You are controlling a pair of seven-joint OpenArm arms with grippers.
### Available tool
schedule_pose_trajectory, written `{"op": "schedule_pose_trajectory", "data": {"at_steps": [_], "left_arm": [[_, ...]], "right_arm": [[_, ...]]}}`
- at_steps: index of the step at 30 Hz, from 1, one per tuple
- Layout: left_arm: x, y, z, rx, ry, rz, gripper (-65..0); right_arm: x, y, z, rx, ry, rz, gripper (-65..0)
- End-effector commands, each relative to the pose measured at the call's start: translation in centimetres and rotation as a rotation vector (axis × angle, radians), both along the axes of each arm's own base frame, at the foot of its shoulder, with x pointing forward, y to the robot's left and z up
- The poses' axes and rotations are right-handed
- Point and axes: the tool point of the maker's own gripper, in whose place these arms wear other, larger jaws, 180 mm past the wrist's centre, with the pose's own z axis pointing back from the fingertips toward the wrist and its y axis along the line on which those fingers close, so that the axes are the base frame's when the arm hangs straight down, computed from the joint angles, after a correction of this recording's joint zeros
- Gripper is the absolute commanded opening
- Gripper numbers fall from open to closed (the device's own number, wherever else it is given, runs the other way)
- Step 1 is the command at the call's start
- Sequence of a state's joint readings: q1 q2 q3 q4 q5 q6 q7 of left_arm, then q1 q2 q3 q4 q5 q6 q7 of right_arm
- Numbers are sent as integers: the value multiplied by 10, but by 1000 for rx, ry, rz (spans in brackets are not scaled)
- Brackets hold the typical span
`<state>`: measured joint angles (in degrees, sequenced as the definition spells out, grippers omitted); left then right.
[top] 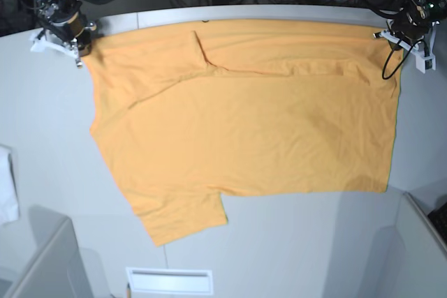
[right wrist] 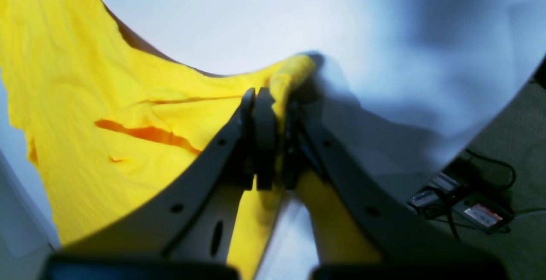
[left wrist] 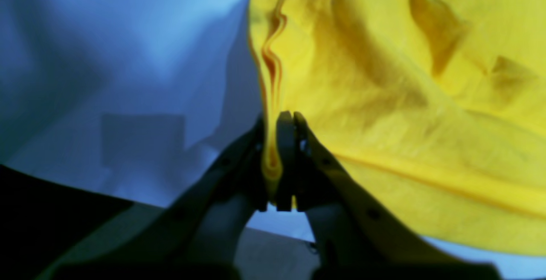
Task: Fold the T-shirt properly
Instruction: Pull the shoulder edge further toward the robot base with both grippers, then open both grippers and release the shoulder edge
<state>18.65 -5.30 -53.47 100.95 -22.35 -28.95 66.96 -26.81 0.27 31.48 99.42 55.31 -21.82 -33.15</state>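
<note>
- Gripping at both ends: in the left wrist view, the left gripper (left wrist: 281,143) had its fingertips pinched on a layered edge of the yellow T-shirt (left wrist: 384,135), the folded layers standing up between them.
- The right gripper (right wrist: 273,113) was likewise clamped on a bunched bit of fabric, a small tuft poking out past its tips at the centre of the right wrist frame.
- In the base view the two hold points sat at the upper left and upper right of the frame, with a band of cloth running between them along the top.
- The rest of the shirt was spread across the middle of the white table (top: 279,242); one part jutted toward the lower left, and the lower right corner looked fairly square.
- Handling, judged: light, limp cotton, not fragile, with little stiffness of its own. Slack would probably crease, and a single pinched layer could slip away from the others.
- Hold points, judged: the outer ends of the upper edge seemed right for a two-handed fold, provided every layer was caught and the edge kept taut. The loose creases at upper centre would need smoothing.
- At the far left of the base frame lay a white cloth (top: 7,186), apart from the shirt.
</note>
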Motion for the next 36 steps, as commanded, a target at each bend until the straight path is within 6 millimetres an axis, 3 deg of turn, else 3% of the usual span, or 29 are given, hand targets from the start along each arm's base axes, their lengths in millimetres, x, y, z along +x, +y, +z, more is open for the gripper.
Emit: {"op": "schedule_pose_trajectory", "data": {"at_steps": [1, 20, 31, 32, 35, 36], "left_arm": [[-2, 9, 7, 38, -4, -16, -650], [-7, 9, 4, 40, 13, -25, -650], [-17, 8, -11, 0, 48, -5, -650], [-17, 8, -11, 0, 48, -5, -650], [-17, 8, -11, -1, 48, -3, -650], [-17, 8, -11, 0, 48, -1, -643]], "right_arm": [[-2, -10, 9, -50, -12, 0, -650], [-10, -10, 12, -58, -2, 7, -650], [-17, -10, 19, -72, -1, 18, -650], [-18, -10, 19, -74, -2, 17, -633], [-15, -12, 26, -87, -19, 20, -434], [-13, -12, 28, -91, -25, 21, -399]]}}
